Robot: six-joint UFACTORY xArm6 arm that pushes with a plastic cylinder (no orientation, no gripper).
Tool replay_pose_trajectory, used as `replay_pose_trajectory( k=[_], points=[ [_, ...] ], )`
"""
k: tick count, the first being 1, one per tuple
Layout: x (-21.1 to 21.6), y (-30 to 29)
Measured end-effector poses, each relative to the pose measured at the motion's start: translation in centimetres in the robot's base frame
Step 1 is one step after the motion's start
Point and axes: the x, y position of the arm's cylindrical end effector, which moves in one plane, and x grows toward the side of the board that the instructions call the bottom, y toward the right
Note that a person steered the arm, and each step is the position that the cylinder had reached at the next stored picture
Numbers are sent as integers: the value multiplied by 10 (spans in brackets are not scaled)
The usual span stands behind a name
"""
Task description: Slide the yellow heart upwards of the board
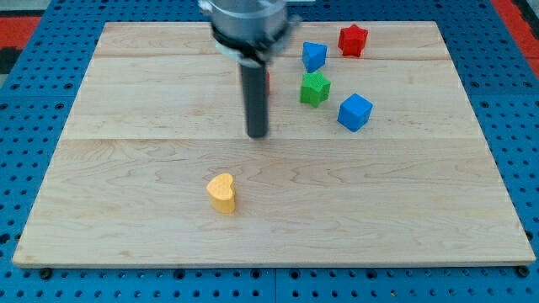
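The yellow heart [222, 193] lies on the wooden board [126, 210], left of centre and toward the view's bottom. My tip [257, 134] stands on the board above and a little right of the heart, well apart from it. The dark rod rises from the tip to the arm's head at the view's top.
Near the view's top right lie a red star [353, 39], a blue block [314, 55], a green star [315, 87] and a blue cube [354, 112]. A sliver of a red block [268, 80] shows behind the rod. A blue pegboard [25, 126] surrounds the board.
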Motion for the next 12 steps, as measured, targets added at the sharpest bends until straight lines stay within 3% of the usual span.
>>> replay_pose_trajectory(
  k=[1, 2, 3, 4, 5, 6, 7, 8, 9, 10, 11, 12],
  points=[
    [53, 56],
    [67, 44],
    [88, -30],
    [84, -56],
    [21, -50],
    [75, -32],
    [49, 21],
    [104, -11],
    [118, -66],
    [44, -69],
    [-1, -76],
    [21, -2]
  ],
)
